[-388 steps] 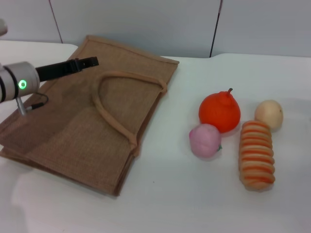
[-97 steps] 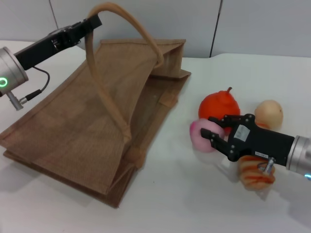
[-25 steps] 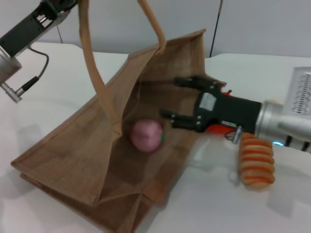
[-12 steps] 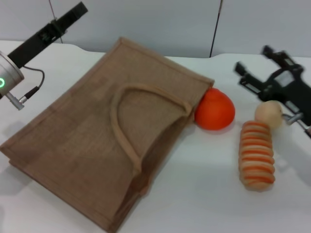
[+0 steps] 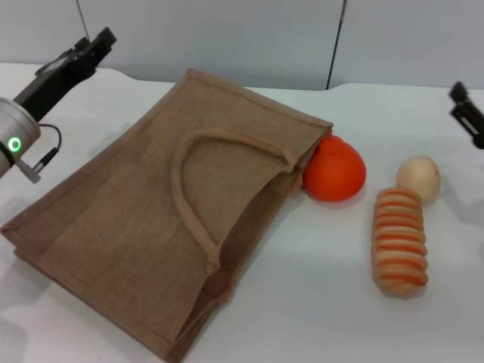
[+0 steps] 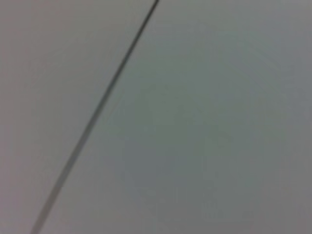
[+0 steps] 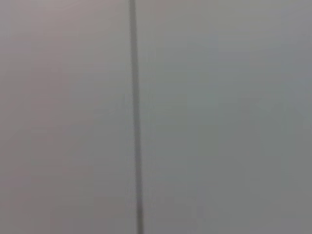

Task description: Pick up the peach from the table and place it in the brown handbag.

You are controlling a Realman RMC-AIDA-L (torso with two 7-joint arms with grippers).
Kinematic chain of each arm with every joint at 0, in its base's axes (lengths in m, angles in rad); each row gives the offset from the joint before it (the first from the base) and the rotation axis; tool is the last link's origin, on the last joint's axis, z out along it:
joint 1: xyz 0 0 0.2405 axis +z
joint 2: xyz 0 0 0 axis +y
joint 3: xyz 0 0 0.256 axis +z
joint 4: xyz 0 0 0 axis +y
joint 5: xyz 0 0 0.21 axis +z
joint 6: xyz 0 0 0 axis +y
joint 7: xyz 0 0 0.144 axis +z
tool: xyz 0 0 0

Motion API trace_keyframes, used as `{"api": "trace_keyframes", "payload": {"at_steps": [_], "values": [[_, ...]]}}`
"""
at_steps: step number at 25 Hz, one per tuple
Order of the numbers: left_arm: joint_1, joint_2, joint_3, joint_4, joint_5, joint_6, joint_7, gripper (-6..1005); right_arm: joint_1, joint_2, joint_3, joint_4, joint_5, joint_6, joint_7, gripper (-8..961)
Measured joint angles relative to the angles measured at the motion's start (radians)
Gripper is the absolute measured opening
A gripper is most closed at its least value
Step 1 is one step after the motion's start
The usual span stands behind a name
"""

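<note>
The brown handbag (image 5: 159,219) lies flat on the white table, and one looped handle (image 5: 189,189) rests on its top face. The peach is hidden; it shows in no view. My left gripper (image 5: 100,39) hangs in the air past the bag's far left corner, touching nothing. At the right edge of the head view my right gripper (image 5: 460,102) is open and empty, above the table beyond the beige fruit. Both wrist views show only a grey wall with a dark seam.
A bright orange stemmed fruit (image 5: 334,170) touches the bag's right edge. A pale beige round fruit (image 5: 419,178) and a striped orange-and-cream ridged item (image 5: 399,242) lie to the right of it. The wall panels stand behind the table.
Earlier the bag was held up by its handle with the peach inside. Now it lies flat with the handle released. My right gripper has pulled back to the right edge, and my left arm has risen.
</note>
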Motion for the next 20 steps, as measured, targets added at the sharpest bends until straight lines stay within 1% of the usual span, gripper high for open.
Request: {"api": "trace_keyframes", "payload": {"at_steps": [1,3,5,8,9,10,11,12,13,16,20], "values": [[0.001,-0.008,-0.025,-0.001,0.000,0.007,0.036,584,-0.001,0.000,0.001,-0.007,0.019,0.000,-0.002,852],[0.002,-0.018,-0.084,-0.019,0.000,0.016,0.117,581,-0.004,0.000,0.011,-0.023,0.053,0.000,-0.002,851],[0.000,-0.017,-0.141,-0.059,0.000,0.019,0.201,578,-0.005,0.000,0.035,-0.033,0.068,0.001,0.000,851],[-0.001,-0.018,-0.204,-0.087,0.000,0.020,0.310,575,-0.007,0.002,0.105,-0.053,0.072,0.001,0.003,851],[0.000,-0.020,-0.243,-0.101,0.000,0.020,0.378,575,-0.007,0.002,0.134,-0.062,0.072,0.001,0.004,851],[0.001,-0.021,-0.265,-0.111,0.000,0.020,0.414,574,-0.006,0.003,0.187,-0.078,0.072,0.001,0.004,851],[0.002,-0.021,-0.283,-0.119,0.000,0.020,0.441,574,-0.005,0.004,0.211,-0.083,0.071,0.000,0.004,851],[0.002,-0.021,-0.283,-0.119,0.000,0.020,0.441,574,-0.005,0.004,0.211,-0.083,0.071,0.000,0.004,851],[0.003,-0.021,-0.313,-0.129,0.000,0.020,0.484,575,-0.004,0.005,0.227,-0.085,0.068,-0.002,0.004,851],[0.006,-0.021,-0.359,-0.145,0.000,0.020,0.563,576,0.000,0.006,0.237,-0.091,0.064,-0.006,0.005,852],[0.011,-0.024,-0.369,-0.169,-0.016,0.004,0.630,576,0.001,0.006,0.238,-0.094,0.063,-0.008,0.007,852]]}}
